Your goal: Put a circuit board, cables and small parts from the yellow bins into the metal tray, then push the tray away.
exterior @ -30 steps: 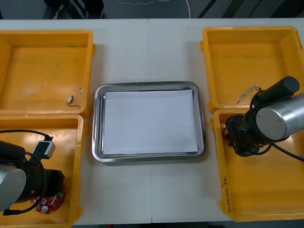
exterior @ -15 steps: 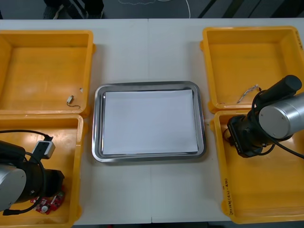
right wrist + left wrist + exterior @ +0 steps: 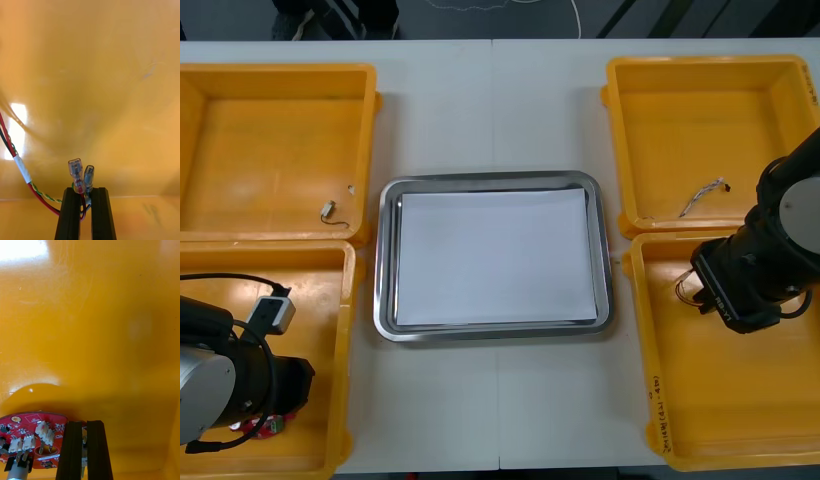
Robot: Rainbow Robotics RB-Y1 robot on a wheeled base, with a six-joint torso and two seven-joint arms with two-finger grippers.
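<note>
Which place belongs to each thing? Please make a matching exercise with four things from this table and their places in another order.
Things: 1 circuit board; 2 red and yellow cable; 3 small metal part; 4 metal tray.
Places: A far left yellow bin; B held by right pincer; C middle of table; D held by left pincer.
Pairs: 1-D, 2-B, 3-A, 4-C.
</note>
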